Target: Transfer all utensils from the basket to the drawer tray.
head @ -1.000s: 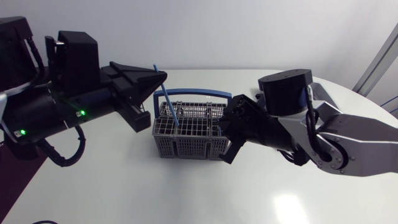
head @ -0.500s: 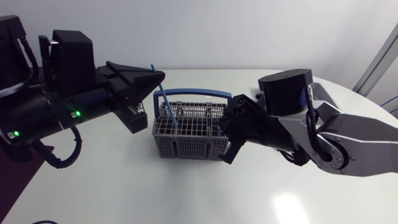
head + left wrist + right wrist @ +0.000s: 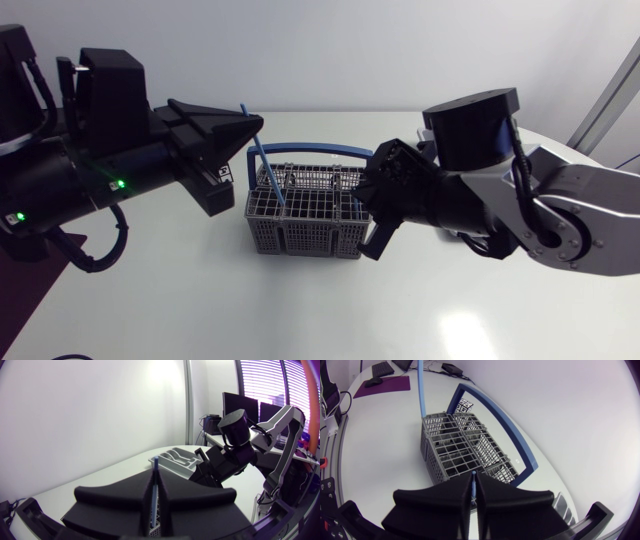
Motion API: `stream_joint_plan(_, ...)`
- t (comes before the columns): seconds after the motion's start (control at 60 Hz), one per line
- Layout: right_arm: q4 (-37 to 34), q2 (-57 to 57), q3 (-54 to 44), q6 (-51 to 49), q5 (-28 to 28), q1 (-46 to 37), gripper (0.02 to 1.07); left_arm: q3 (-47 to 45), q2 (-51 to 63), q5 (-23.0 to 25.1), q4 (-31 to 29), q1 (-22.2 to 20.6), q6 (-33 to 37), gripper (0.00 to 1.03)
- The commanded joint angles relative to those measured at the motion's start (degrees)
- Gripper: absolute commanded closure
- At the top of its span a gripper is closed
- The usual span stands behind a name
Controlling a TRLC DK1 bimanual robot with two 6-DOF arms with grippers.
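A grey wire basket (image 3: 300,215) with a blue handle (image 3: 320,150) stands mid-table. My left gripper (image 3: 254,126) hovers over the basket's left end, shut on a long thin blue utensil (image 3: 268,165) whose lower end still reaches into the basket. From the left wrist view the same utensil (image 3: 156,472) is pinched between the fingers of the left gripper (image 3: 156,497). My right gripper (image 3: 362,205) is at the basket's right end. Its own view shows the right gripper (image 3: 474,486) shut on a thin light-blue utensil tip (image 3: 473,478) above the basket (image 3: 455,450). The left arm's utensil (image 3: 421,390) rises beyond.
The grey compartmented drawer tray (image 3: 176,458) lies on the table beyond the basket in the left wrist view, close to my right arm (image 3: 235,445). The head view does not show it. Bare white tabletop (image 3: 300,310) stretches in front of the basket.
My right gripper has finished closing at the basket's right end and its arm has risen a little. The left arm has drawn slightly back to the left with the blue utensil.
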Motion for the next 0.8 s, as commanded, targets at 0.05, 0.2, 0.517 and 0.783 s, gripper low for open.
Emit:
stream_joint_plan(0.05, -2.11, -2.25, 2.75, 1.27, 0.23, 0.76, 1.01, -0.68, -0.98, -0.18, 0.01, -0.52, -1.1, 1.0)
stream_joint_plan(0.2, -4.66, -4.27, 5.03, 2.24, -0.04, 1.2, 1.01, -0.41, -0.9, -0.18, -0.16, -0.7, -1.19, 1.0)
stream_joint_plan(0.517, -10.82, -9.11, 10.57, 5.05, -2.24, 1.28, 1.01, 2.75, -0.98, -0.09, -3.94, -0.52, -2.24, 1.0)
stream_joint_plan(0.783, -19.17, -12.8, 17.16, 9.01, -7.42, -2.23, 1.01, 5.74, -0.46, 0.79, -8.16, 0.1, -4.18, 1.0)
